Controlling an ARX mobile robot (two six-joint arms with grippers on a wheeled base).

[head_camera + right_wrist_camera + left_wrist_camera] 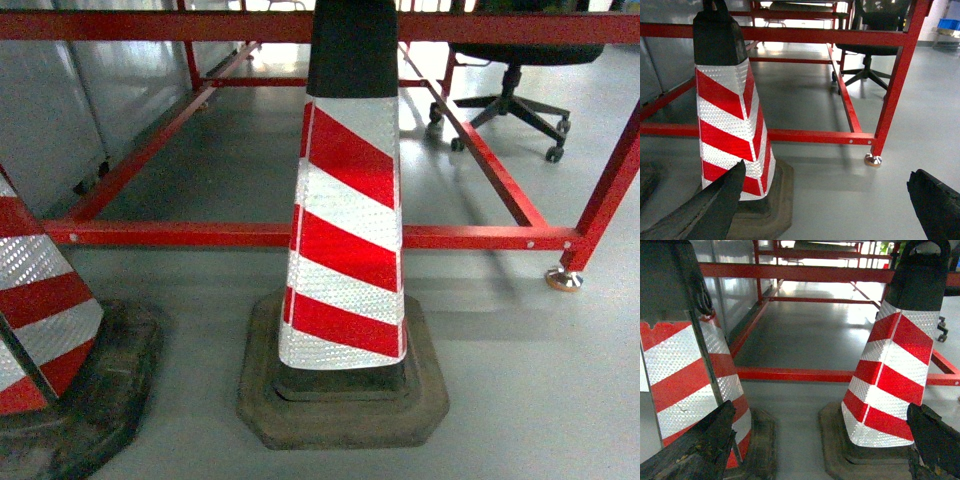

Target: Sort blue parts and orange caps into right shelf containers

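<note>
No blue parts or orange caps show in any view. Far off at the top right of the right wrist view sits a small blue box shape (948,23), possibly one of the containers; it is too distant to tell. My left gripper (820,410) is open, its dark fingers (700,447) spread wide with grey floor and traffic cones showing between them. My right gripper (827,170) is open too, holding nothing, with floor and part of a cone showing between its fingers (715,205). Neither gripper appears in the head view.
A red-and-white striped traffic cone (345,230) on a black base stands right ahead, and a second cone (40,300) stands at the left. Behind them runs a low red metal frame (200,234) with a foot (564,279). An office chair (510,100) is beyond.
</note>
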